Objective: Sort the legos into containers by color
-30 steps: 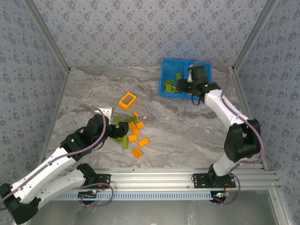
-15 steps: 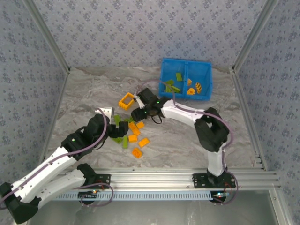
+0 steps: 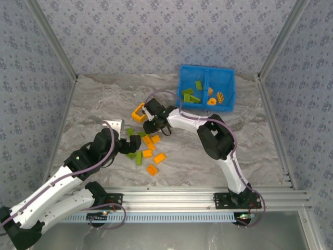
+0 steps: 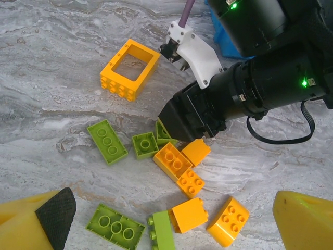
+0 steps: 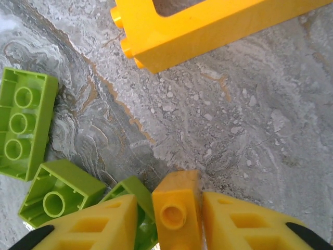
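Mid desk [image 3: 104,99]: right hand [image 5: 170,221] apart, straddling orange brick [image 5: 176,200], bottom cropped, contact unclear. Left hand [image 4: 171,221] wide apart over legos [image 3: 147,153]. Orange frame [image 5: 208,26] cut off. Blue bin [image 3: 207,67] far-right corner.

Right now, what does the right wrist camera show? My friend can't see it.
A small orange plastic brick sits between the right arm's two yellow jaws, with a gap on one side. Lime green plastic bricks lie to its left and an open orange plastic frame crosses the top, all on a grey marbled table.
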Robot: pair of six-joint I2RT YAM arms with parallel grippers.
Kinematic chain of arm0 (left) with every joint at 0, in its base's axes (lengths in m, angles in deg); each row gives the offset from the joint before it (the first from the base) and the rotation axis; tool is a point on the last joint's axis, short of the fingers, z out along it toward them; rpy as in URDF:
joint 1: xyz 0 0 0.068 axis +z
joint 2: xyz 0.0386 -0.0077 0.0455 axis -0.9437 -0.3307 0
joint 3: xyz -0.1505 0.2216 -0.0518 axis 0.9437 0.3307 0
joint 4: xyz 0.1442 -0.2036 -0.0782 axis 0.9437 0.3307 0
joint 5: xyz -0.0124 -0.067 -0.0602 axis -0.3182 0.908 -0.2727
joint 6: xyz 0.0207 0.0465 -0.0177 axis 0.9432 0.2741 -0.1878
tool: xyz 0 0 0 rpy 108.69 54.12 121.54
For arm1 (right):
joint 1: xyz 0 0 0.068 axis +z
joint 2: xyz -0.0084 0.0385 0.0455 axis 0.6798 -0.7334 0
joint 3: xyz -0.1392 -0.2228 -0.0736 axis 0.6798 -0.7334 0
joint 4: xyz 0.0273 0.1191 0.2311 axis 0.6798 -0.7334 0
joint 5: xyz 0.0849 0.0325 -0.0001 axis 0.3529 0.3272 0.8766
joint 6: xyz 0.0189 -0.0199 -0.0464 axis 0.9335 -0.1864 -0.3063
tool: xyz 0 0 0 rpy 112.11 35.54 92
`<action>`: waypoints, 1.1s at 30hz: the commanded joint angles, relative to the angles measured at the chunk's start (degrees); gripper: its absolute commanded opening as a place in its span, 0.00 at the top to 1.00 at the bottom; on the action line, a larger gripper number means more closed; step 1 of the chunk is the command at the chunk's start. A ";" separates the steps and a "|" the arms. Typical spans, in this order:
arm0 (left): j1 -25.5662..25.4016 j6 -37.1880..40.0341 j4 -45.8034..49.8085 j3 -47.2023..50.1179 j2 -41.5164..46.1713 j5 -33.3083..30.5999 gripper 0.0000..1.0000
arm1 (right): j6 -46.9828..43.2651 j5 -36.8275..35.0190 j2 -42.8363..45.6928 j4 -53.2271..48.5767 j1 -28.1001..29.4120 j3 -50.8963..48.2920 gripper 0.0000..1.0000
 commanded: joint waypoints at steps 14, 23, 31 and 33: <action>0.41 -0.65 -0.84 0.13 -0.59 -0.26 0.01 | -0.27 -3.39 13.47 4.38 -1.60 -10.25 0.76; 0.41 -0.65 -2.97 0.43 -2.32 0.91 0.01 | -0.91 -9.17 19.66 3.45 -3.96 -18.46 0.74; 0.41 -0.80 -3.35 0.29 -3.57 1.68 0.01 | 0.04 -11.32 14.52 2.46 -3.35 -19.61 0.71; 0.41 -0.91 -3.15 0.29 -3.36 1.69 0.01 | 0.50 -11.26 13.59 2.64 -3.41 -19.37 0.69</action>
